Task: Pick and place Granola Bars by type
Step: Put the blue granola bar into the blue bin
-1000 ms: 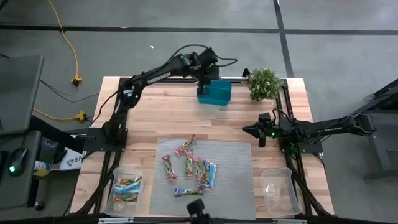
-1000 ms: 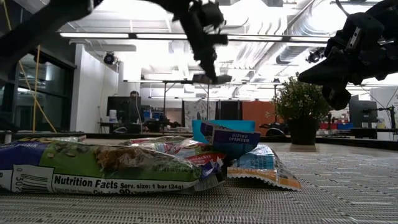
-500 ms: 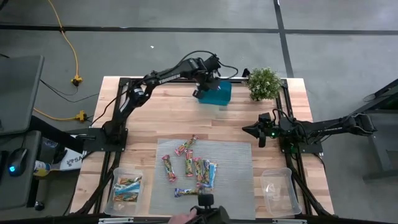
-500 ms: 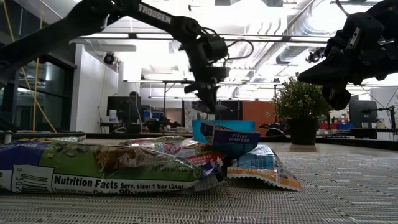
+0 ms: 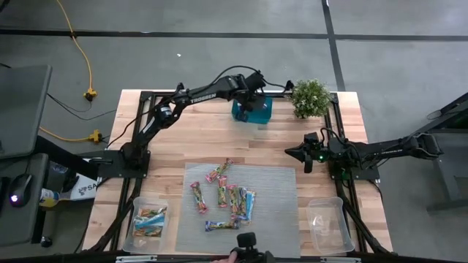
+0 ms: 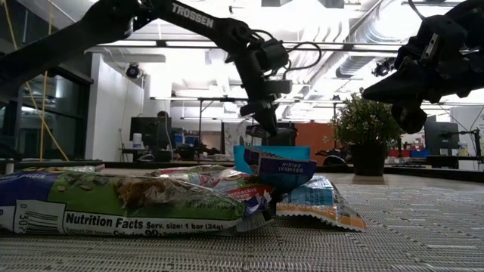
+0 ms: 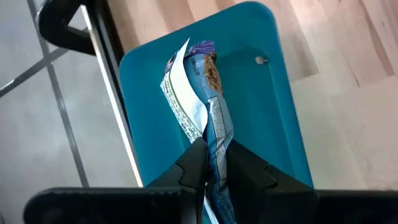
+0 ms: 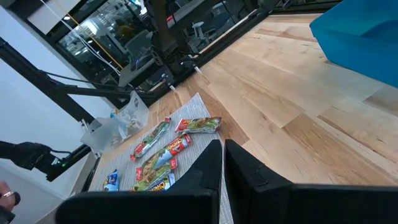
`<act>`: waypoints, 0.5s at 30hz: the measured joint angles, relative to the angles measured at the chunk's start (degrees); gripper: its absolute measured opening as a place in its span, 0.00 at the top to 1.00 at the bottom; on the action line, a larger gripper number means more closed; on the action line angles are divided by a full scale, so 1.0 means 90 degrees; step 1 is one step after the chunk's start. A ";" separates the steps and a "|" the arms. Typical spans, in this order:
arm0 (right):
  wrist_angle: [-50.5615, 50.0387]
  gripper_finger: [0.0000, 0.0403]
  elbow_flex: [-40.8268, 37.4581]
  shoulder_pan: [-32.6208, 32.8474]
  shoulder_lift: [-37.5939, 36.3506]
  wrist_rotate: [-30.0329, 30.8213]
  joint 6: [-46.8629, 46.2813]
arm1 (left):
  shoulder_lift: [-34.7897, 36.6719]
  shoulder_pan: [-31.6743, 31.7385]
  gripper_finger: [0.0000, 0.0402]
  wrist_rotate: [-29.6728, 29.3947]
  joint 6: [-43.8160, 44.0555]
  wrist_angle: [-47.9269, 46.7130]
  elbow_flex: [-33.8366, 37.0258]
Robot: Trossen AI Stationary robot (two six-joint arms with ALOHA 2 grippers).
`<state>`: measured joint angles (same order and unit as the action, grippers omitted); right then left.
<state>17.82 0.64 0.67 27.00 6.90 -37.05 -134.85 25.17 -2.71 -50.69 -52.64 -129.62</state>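
Observation:
My left gripper point(image 5: 251, 98) hangs over the teal box point(image 5: 253, 110) at the table's far edge, shut on a light blue granola bar point(image 7: 202, 87). In the low view this gripper point(image 6: 267, 130) stands just above the box rim point(image 6: 272, 151). Several more granola bars point(image 5: 224, 194) lie flat on the grey mat point(image 5: 274, 212) near the table's front edge. My right gripper point(image 5: 289, 152) waits shut, holding nothing, above the wood at the right, pointing toward the table's middle. My left gripper pinches one end of the bar's wrapper point(image 7: 214, 142) between its two fingers. The fingers slant down from above and lie in line with the bar. The bar hangs below them over the inside of the box point(image 7: 261, 93). I cannot tell whether its far end touches the floor.
A clear tub point(image 5: 149, 222) holding bars stands at the near left corner, another clear tub point(image 5: 327, 223) at the near right. A potted plant point(image 5: 311, 98) stands right of the teal box. Bare wood lies between box and mat.
My left gripper has come down toward the teal box with the blue bar, shifting a little toward the table's right edge and rolling about its own axis. It stays shut on the bar.

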 joint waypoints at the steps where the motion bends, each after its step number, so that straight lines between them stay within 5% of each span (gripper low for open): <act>1: 0.0000 1.00 -0.0001 0.0002 -0.0002 -0.0002 -0.0001 | 0.0000 0.0000 0.88 -0.0044 0.0026 0.0008 0.0000; 6: 0.0000 1.00 -0.0001 0.0000 0.0000 -0.0001 -0.0001 | 0.0000 -0.0005 0.85 -0.0096 0.0072 -0.0041 0.0000; 15: 0.0000 1.00 -0.0001 0.0000 0.0000 -0.0002 -0.0001 | 0.0000 -0.0007 0.62 -0.0101 0.0072 -0.0034 0.0000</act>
<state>17.82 0.62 0.67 27.00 6.88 -37.06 -134.85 25.10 -3.62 -50.04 -52.95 -129.62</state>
